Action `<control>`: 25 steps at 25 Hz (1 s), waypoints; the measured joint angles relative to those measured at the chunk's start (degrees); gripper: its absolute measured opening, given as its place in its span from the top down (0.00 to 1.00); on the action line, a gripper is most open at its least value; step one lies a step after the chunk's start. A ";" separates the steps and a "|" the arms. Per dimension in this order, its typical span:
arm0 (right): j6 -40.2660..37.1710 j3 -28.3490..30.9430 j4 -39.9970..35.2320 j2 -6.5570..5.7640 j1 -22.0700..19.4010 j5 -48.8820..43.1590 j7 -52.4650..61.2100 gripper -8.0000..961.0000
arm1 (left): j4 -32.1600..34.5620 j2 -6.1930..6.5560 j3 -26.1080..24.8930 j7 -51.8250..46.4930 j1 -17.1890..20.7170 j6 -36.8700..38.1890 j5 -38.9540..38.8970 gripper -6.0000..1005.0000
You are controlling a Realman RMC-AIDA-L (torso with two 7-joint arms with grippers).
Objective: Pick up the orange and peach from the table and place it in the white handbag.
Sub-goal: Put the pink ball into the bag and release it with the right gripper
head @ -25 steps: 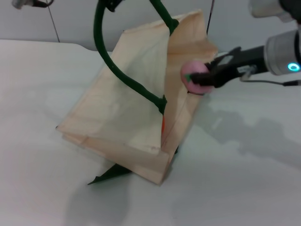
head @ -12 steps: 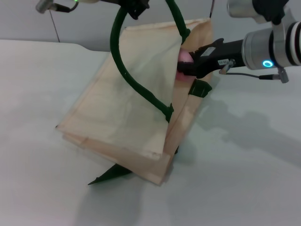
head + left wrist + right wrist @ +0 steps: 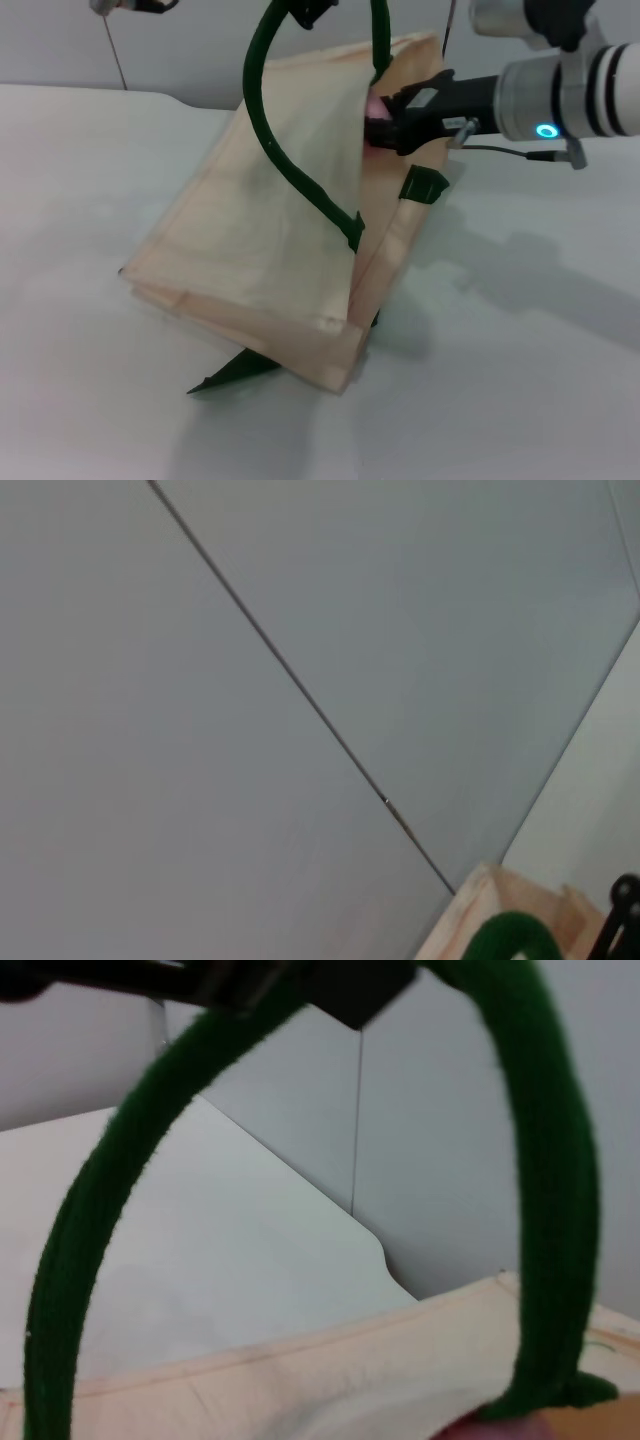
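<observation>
White table [image 3: 90, 400] under a grey panelled wall [image 3: 150, 40] with thin dark seams. One bag [image 3: 270, 240], cream cloth, stands tilted at centre with its near bottom corner on the table and its mouth raised toward the far side. Two green handles counted: one loop [image 3: 290, 160] pulled up taut from the top of the frame, the other lying flat, a pointed end poking out under the bag's near edge [image 3: 225, 373]. A short green tab [image 3: 424, 186] shows on the bag's right edge. Left gripper [image 3: 305, 10], barely in view at the top edge, holds the raised loop; fingers pinched on it as seen in the right wrist view [image 3: 330, 982]. Right gripper [image 3: 385, 128] reaches in from the right, its black fingers at the bag's mouth, pinching one peach [image 3: 374, 106], of which only a pink sliver shows against the bag's far wall, just inside the opening. Right wrist view shows the same green loop [image 3: 540, 1160] arching over the bag rim [image 3: 300, 1380]. Orange not visible from any view. Left wrist view: wall, a corner of the bag [image 3: 480, 920].
</observation>
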 joint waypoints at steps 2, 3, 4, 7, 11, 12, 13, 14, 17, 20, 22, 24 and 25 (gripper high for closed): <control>-0.90 -0.04 2.55 0.03 1.41 1.75 -2.16 0.64 | 0.05 0.00 0.49 -0.27 -0.23 0.09 0.00 0.88; -1.44 -0.07 3.96 0.05 2.14 2.56 -3.17 0.64 | 0.07 0.01 0.73 -0.42 -0.32 0.19 0.01 0.88; -1.92 -0.09 5.25 0.04 2.75 3.44 -4.20 0.64 | 0.07 0.01 0.92 -0.50 -0.34 0.27 0.02 0.88; -3.04 -0.17 7.78 0.00 3.78 5.73 -6.77 0.64 | 0.08 0.02 1.50 -0.70 -0.44 0.43 0.03 0.88; -4.33 -0.21 9.31 0.03 4.66 6.47 -8.22 0.64 | 0.10 0.05 1.84 -1.13 -0.69 0.56 0.02 0.88; -4.64 -0.22 9.78 0.02 5.01 6.47 -8.34 0.64 | 0.10 0.05 1.85 -1.15 -0.73 0.56 0.02 0.88; -4.96 -0.22 10.35 0.01 5.43 6.47 -8.45 0.64 | 0.10 0.05 1.88 -1.17 -0.76 0.56 0.02 0.88; -5.33 -0.22 11.10 -0.01 5.92 6.47 -8.50 0.64 | 0.10 0.05 1.91 -1.20 -0.79 0.56 0.02 0.88; -6.14 -0.22 13.42 -0.01 7.45 6.47 -8.52 0.65 | 0.11 0.05 1.93 -1.25 -1.00 0.56 0.01 0.88; -6.35 -0.24 14.84 0.02 8.58 6.18 -8.54 0.62 | 0.19 0.05 1.95 -1.27 -1.45 0.56 0.01 0.88; -6.51 -0.28 15.45 0.07 9.20 6.10 -8.54 0.60 | 0.24 0.05 1.95 -1.28 -1.53 0.56 0.01 0.88; -7.04 -0.32 15.79 0.15 9.55 6.15 -8.39 0.57 | 0.26 0.05 1.95 -1.32 -1.54 0.56 0.01 0.88; -7.25 -0.32 15.82 0.18 9.59 6.23 -8.29 0.56 | 0.27 0.05 1.95 -1.32 -1.54 0.56 0.02 0.88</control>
